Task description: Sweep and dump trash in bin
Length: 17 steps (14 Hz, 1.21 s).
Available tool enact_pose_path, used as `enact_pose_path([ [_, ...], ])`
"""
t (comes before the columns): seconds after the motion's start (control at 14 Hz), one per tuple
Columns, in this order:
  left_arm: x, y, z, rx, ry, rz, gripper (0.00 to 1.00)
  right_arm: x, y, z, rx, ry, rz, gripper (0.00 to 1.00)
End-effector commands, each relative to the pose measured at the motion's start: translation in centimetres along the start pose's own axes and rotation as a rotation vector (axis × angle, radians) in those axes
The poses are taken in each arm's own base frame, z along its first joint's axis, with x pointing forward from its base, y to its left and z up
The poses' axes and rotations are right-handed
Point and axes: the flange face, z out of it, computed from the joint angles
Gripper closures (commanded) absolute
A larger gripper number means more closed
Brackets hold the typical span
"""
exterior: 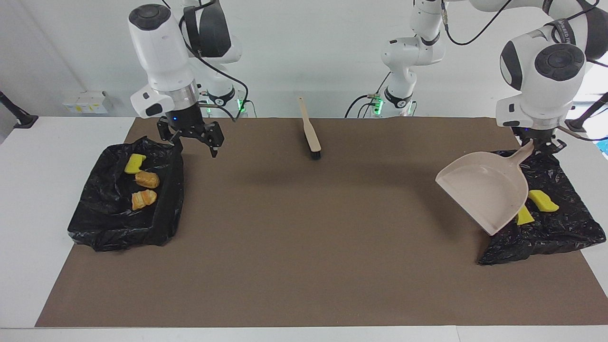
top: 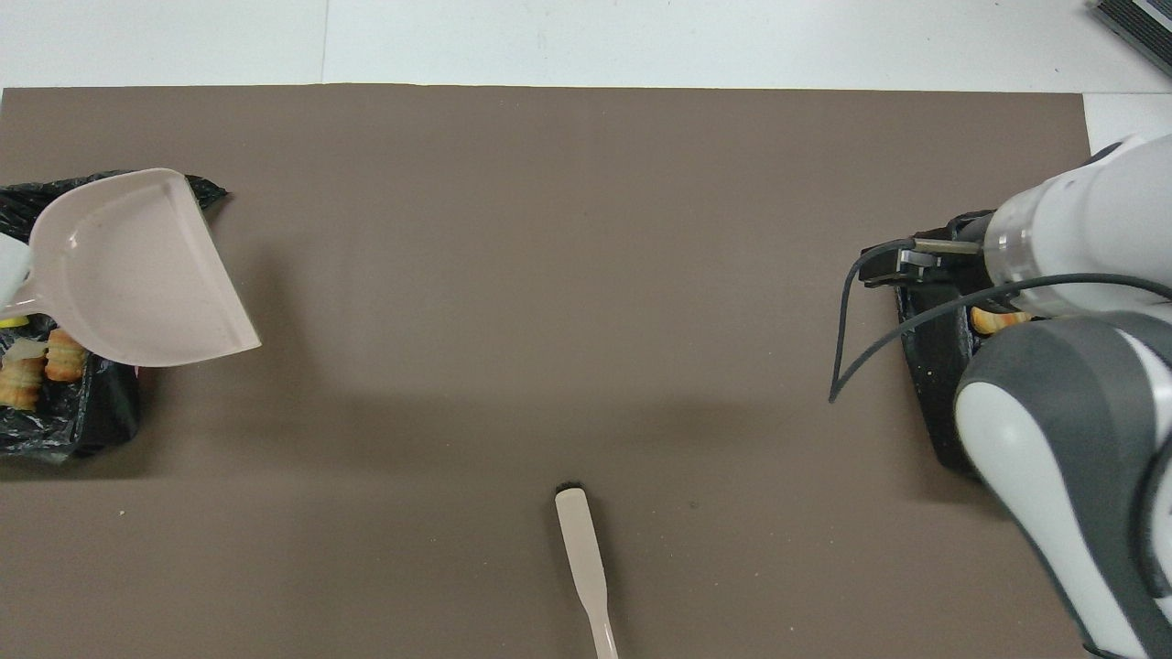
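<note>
- The right tool [exterior: 197, 148] is hanging, empty, over the edge of the black-bagged bin [exterior: 95, 228] at the right arm's end of the table [exterior: 28, 190], above the bin wall that is facing the middle of the table. Its fingers are standing spread apart.
- Three pieces of the trash are lying in this bin: a yellow sponge piece [exterior: 134, 163] nearest to the robots, then a bread chunk [exterior: 147, 179], then a second bread chunk [exterior: 143, 198] farthest from them.
- The beige brush [exterior: 311, 135] is lying alone on the brown mat [exterior: 304, 247] at mid-table, near the robots' edge, with its dark bristle end pointing away from the robots. No tool is touching it.
- The beige dustpan [exterior: 484, 190] is hanging tilted in the air over the second black-bagged bin [exterior: 560, 232] at the left arm's end, its open lip pointing down and toward the middle of the table, partly over the mat.
- The left tool [exterior: 541, 141] is pinching the dustpan's handle from above, fingers pressed tight on it.
- More trash is lying in this second bin: two yellow sponge pieces [exterior: 543, 201] are showing beside the dustpan, and the overhead view is showing bread chunks [top: 41, 366] in the part nearer to the robots.
</note>
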Motion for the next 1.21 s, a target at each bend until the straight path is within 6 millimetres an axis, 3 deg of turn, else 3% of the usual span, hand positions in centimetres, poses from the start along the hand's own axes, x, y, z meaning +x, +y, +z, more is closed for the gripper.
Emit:
enact_pose_path([
  [0.0, 1.3, 3.3, -0.8, -0.067, 0.083, -0.142, 1.00, 0.6, 2.2, -2.9, -0.026, -0.013, 0.005, 0.00],
  [0.21, 3.9, 5.3, -1.8, -0.157, 0.162, -0.305, 1.00, -0.1, 3.5, -4.8, -0.043, -0.068, 0.028, 0.00],
  [0.36, 6.1, 7.1, -2.9, -0.216, 0.202, -0.403, 1.00, -0.8, 3.8, -5.0, -0.056, -0.115, 0.030, 0.00],
  [0.64, 11.7, 11.7, -6.3, -0.328, 0.274, -0.630, 1.00, -2.4, 4.3, -7.5, -0.044, -0.096, 0.039, 0.00],
  [0.86, 16.6, 15.7, -8.4, -0.358, 0.306, -0.721, 1.00, -2.6, 4.5, -7.6, -0.046, -0.102, 0.041, 0.00],
  [1.14, 22.8, 21.0, -9.4, -0.396, 0.322, -0.773, 1.00, -2.7, 4.1, -7.7, -0.043, -0.103, 0.035, 0.00],
])
